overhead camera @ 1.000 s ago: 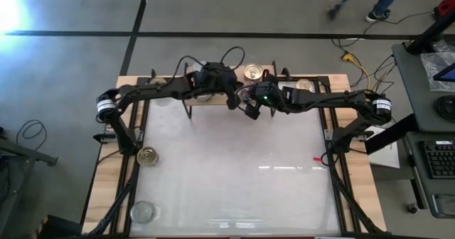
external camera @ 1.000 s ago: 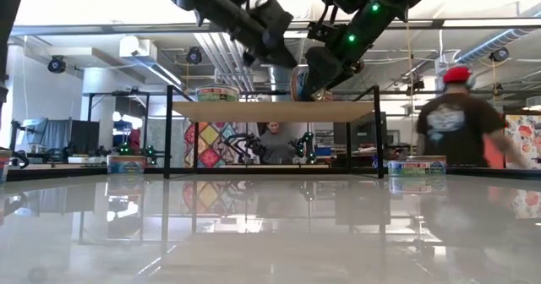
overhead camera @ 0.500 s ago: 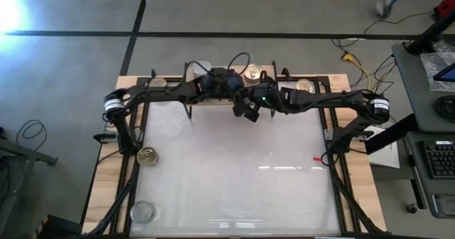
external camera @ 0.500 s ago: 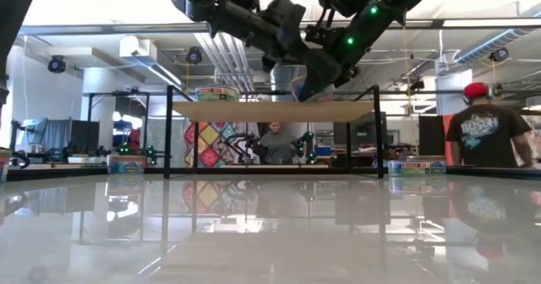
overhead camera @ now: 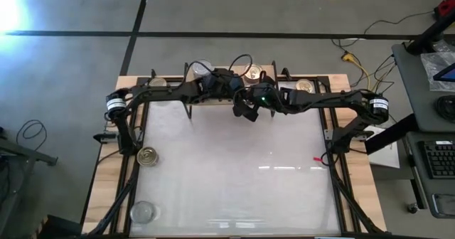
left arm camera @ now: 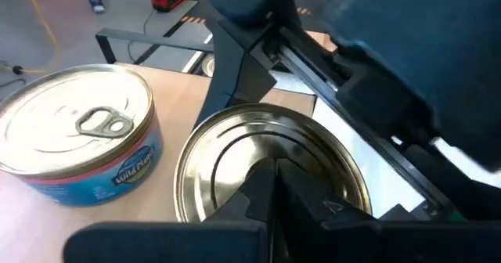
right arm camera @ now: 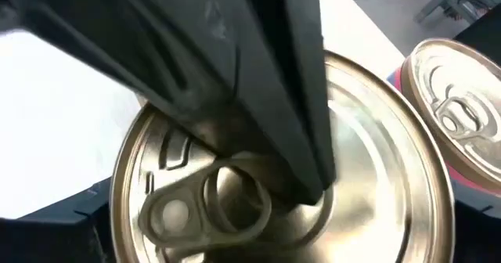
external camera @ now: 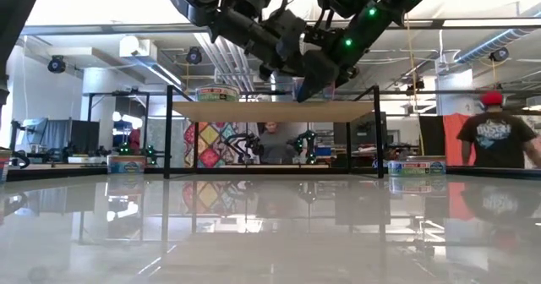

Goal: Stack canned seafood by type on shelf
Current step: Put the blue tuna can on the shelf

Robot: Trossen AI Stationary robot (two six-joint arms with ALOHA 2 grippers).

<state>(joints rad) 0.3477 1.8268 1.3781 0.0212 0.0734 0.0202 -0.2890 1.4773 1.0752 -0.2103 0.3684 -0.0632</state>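
Cans sit on the shelf (overhead camera: pixel 213 99) at the far edge of the white worktop (overhead camera: pixel 234 168). A gold-topped can (left arm camera: pixel 270 173) lies beside a silver-topped can (left arm camera: pixel 78 134) with a blue and red label; the left wrist view shows both on the light wood. In the right wrist view, the right end effector (overhead camera: pixel 247 111) is open over a gold can with a pull tab (right arm camera: pixel 274 192), one dark finger lying across its lid. The left end effector (overhead camera: pixel 229 85) hangs over the shelf just beside the right one; how far its fingers are apart I cannot tell. On the worktop's near left stand a gold-topped tin (overhead camera: pixel 147 156) and a silver-topped tin (overhead camera: pixel 142 211). In the room beyond, a person in a red cap (external camera: pixel 497 132) stands at the right.
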